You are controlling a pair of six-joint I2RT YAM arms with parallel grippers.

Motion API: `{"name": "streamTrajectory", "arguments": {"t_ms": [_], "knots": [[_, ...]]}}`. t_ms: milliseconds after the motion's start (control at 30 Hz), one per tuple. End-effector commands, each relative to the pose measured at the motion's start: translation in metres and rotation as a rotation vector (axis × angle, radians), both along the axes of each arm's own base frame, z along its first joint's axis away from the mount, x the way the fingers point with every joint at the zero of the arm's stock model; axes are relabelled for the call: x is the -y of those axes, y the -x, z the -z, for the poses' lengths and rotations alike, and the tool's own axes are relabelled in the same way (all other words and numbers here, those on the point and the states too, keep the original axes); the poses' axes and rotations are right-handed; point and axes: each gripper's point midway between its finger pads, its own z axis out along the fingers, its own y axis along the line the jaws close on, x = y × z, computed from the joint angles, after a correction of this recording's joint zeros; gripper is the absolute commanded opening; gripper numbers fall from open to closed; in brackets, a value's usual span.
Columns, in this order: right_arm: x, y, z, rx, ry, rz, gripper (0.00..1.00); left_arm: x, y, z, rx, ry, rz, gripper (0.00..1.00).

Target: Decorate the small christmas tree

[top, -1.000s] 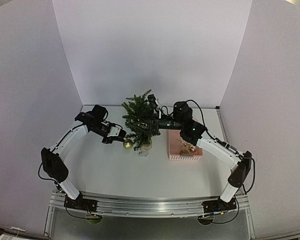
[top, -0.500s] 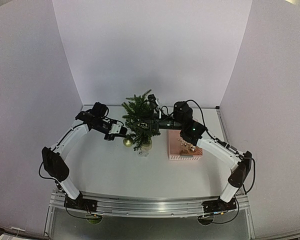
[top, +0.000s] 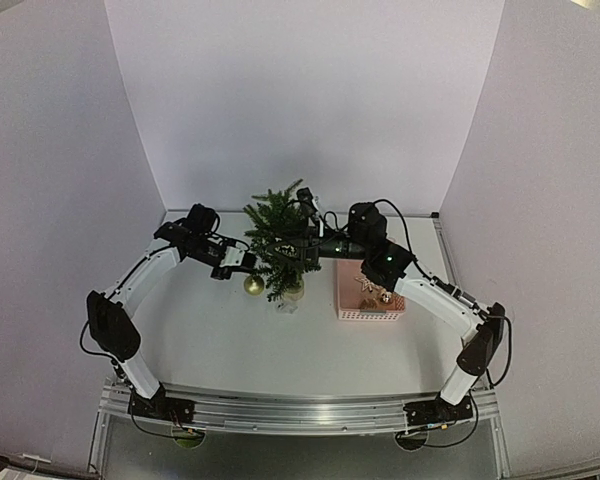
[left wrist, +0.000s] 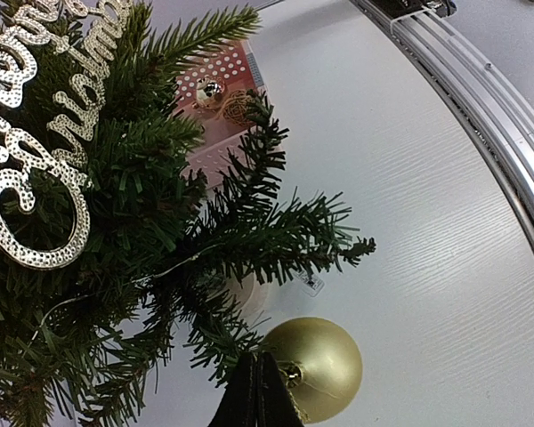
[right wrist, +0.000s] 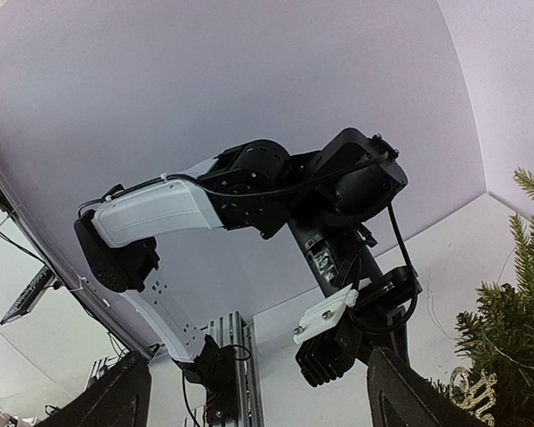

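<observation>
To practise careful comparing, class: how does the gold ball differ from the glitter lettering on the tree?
The gold ball is round and smooth; the glitter lettering is flat, sparkly script. The gold ball hangs from the shut left gripper beside the low branches of the tree, while the glitter lettering sits up among the branches. The ball is a deeper gold, the lettering paler. Both are Christmas decorations.

White tabletop (top: 230,340) with a faint wood grain, enclosed by pale walls on three sides and edged at the near side by a metal rail (top: 300,410). Directly on it: the tree (top: 275,235), upright near the middle on its pale base (top: 293,291); a small tag (top: 285,307) lying just beside that base; a pink basket (top: 370,316) to the tree's right, apart from it.
</observation>
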Motion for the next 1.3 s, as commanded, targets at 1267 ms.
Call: {"name": "streamTrajectory", "arguments": {"t_ms": [1267], "knots": [[-0.004, 0.022, 0.009, 0.169, 0.036, 0.041, 0.79, -0.013, -0.013, -0.005, -0.079, 0.18, -0.004, 0.0]]}}
